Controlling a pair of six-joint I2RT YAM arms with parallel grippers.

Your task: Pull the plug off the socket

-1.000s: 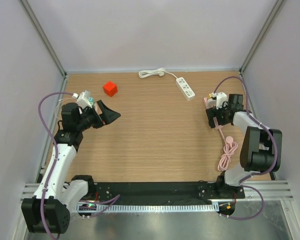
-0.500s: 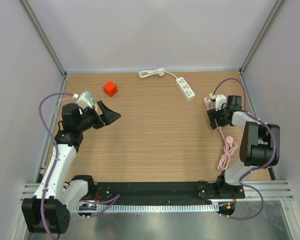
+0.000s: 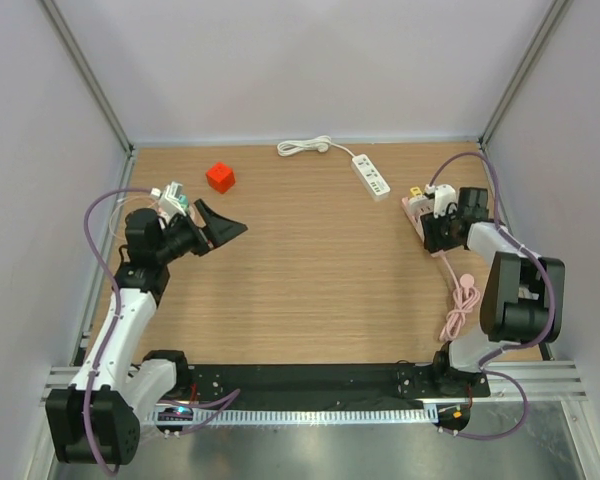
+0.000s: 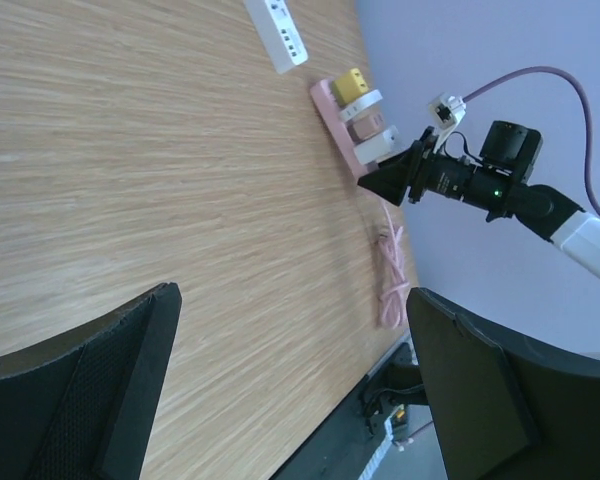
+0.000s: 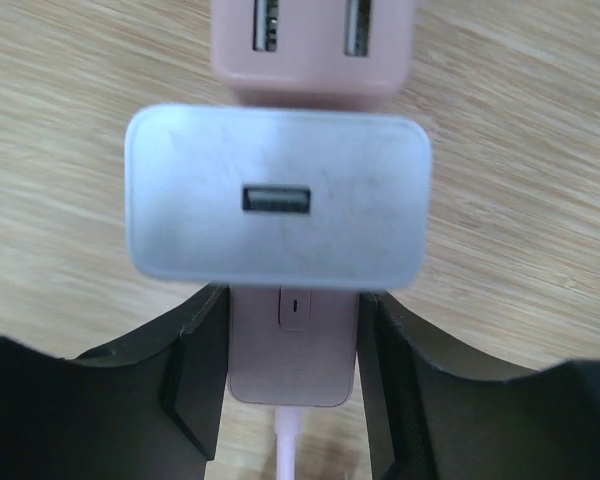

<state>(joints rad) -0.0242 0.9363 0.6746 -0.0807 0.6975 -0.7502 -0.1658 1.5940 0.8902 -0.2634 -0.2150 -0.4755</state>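
Two robot arms work over a wooden desk (image 3: 320, 280), seen from above with their bases along the bottom edge of the frame. At the right of the overhead view, the right hand (image 3: 430, 222) reaches the pink socket strip (image 3: 414, 204), which lies close to the side wall. The right wrist camera shows that hand (image 5: 292, 300) clamped on the strip (image 5: 292, 355), one dark finger (image 5: 195, 370) pressed against each long side. The white plug (image 5: 277, 195), a block with a USB port in its face, is still seated in the strip just past the fingertips and fills the middle of that frame. A pink plug with two USB ports shows at the top edge.

From the left wrist camera, the same white plug (image 4: 380, 146) is the lowest of several plugs in the strip (image 4: 325, 100), with a yellow one (image 4: 352, 82) at the upper end. A pink cable (image 3: 460, 305) trails from the strip toward the lower right of the overhead view, bunched in loose loops.

At the left of the overhead frame, the left hand (image 3: 230, 228) hangs above the desk with its fingers spread wide and nothing between them.

Along the top of the overhead frame lie a red cube (image 3: 219, 177) at the left and a white power strip (image 3: 371, 175) with its coiled white cord (image 3: 305, 147) near the centre.
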